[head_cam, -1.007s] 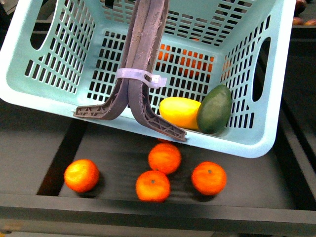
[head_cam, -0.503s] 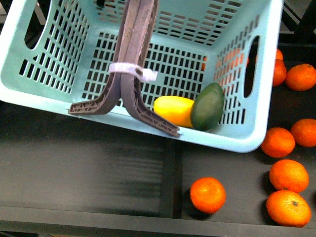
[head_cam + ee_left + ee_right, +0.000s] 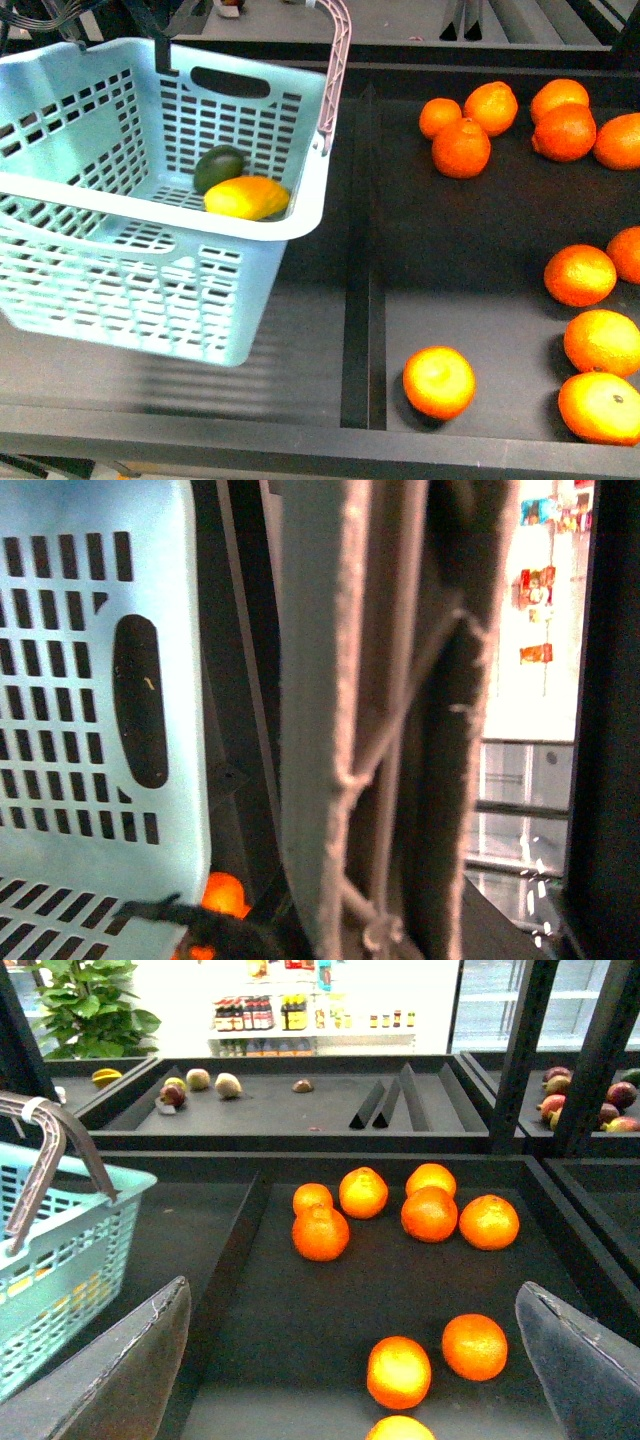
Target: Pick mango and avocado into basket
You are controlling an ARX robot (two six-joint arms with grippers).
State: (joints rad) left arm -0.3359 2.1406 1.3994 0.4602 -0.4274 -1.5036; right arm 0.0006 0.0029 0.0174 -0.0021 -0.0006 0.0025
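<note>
Presently the right gripper (image 3: 350, 1380) shows its jaws spread wide apart, empty, hanging over the tray of oranges (image 3: 429, 1213) toward the right side of the tabletop (image 3: 330, 300). The left gripper itself is only partly visible; its wrist view is filled by the brown-grey handle (image 3: 390, 720) running straight past the lens, so it probably has hold of that handle, but whether the jaws are clamped I cannot tell.

Outward from there: the basket (image 3: 150, 300) sits over the left half of the tabletop, tilted, its handle rising from the right side of the rim. Inside, the mango (image 3: 246, 197) lies against the right wall, and the avocado (image 3: 218, 166) sits just behind it, the two touching. Both fruits are well inside the rim.

Judgement: the picking part looks done; the step in hand is carrying or settling the basket. Next move calls for lowering it level onto the tabletop's left side, slowly, so the fruit does not roll, then releasing the handle. Loose oranges lie near the front-right corner, well apart from the basket.
</note>
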